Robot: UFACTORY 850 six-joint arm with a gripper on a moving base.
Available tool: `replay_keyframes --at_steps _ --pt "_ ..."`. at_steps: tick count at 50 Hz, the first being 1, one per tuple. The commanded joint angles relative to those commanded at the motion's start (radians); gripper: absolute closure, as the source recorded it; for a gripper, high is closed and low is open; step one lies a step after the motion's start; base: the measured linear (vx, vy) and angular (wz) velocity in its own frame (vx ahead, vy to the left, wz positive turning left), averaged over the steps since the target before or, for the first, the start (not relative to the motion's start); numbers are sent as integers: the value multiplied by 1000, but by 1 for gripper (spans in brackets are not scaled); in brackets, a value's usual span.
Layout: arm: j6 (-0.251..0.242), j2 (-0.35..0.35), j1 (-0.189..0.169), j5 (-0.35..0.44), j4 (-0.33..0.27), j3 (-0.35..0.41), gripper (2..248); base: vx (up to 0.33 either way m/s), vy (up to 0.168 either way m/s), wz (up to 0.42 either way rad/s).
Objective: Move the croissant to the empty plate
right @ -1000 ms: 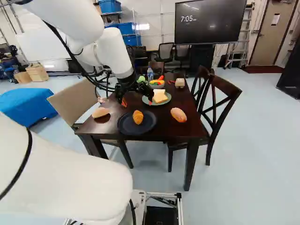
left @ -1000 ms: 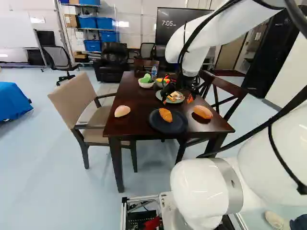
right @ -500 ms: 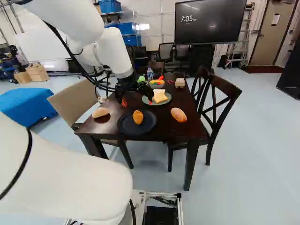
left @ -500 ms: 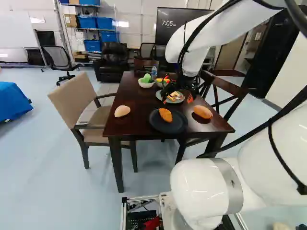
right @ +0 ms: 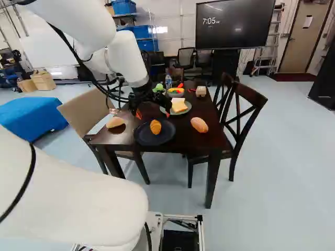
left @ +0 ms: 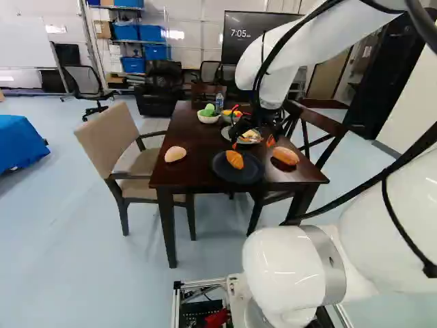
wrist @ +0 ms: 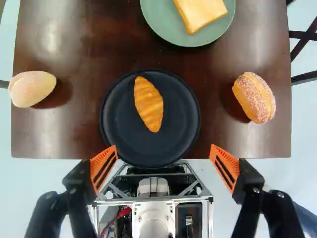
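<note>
Here's the croissant (wrist: 148,106), alone on the dark plate (wrist: 121,119), likely just where it's wanted: the green plate (wrist: 166,32) carries bread (wrist: 203,12). The jaws stand wide apart above the desk (wrist: 74,134), gripping nothing, probably spread to clear the food.

1. The gripper's (right: 153,113) orange pads (wrist: 110,154) stand wide apart.
2. Ahead, the croissant (wrist: 148,104) rests on a black plate (wrist: 181,124).
3. Beyond, a green plate (wrist: 162,21) holds bread (wrist: 200,12).
4. A pale roll (wrist: 32,88) and a speckled bun (wrist: 255,97) flank the black plate.
</note>
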Motion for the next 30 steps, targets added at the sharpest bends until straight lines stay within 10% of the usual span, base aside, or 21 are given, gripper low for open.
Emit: replay_keyframes --at_steps 30 --pt "0 0 0 0 0 0 3 -148 2 16"
